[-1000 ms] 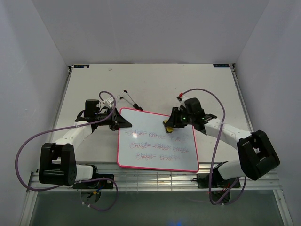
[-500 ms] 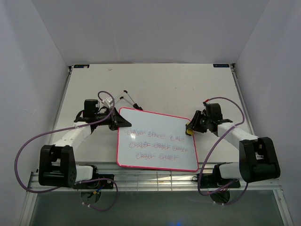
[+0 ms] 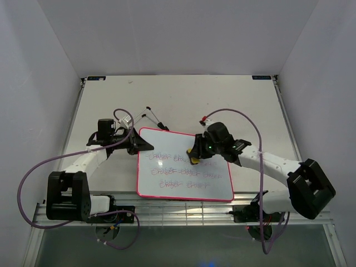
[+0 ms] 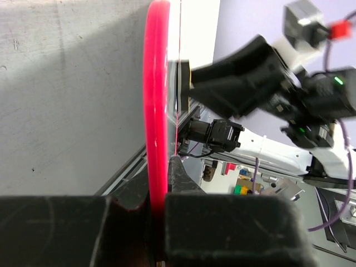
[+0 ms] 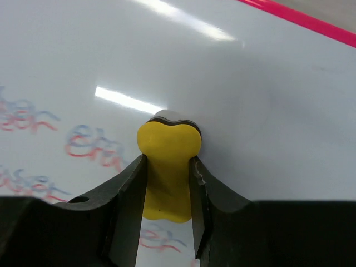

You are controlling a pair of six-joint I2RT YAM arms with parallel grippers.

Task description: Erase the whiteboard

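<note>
Your whiteboard (image 3: 167,139) is held tilted over the tabletop (image 3: 183,100), between the two arms and nearer the front edge. It is a white rectangle with rounded corners and a thin pink-red frame. Rows of scribbled red and blue writing (image 3: 181,169) cross its middle and near half, while the far strip under the frame is bare white. Your left hand (image 3: 137,146) reaches in low from the left. It is clenched on the board's left edge, and the left wrist view shows the pink frame (image 4: 156,111) running edge-on between the black fingers (image 4: 183,183). Your right arm stretches in from the right across the board. Its hand (image 3: 196,153) points down over the top row of writing and grips a yellow eraser (image 5: 168,147). The eraser is squeezed between both fingers, and its felt face is pressed on the white surface just beside a red and blue scribble (image 5: 89,146). The tabletop is pale grey with a slatted metal rail along the front. Plain lavender-white walls enclose it on three sides, and purple cables loop from each arm.
</note>
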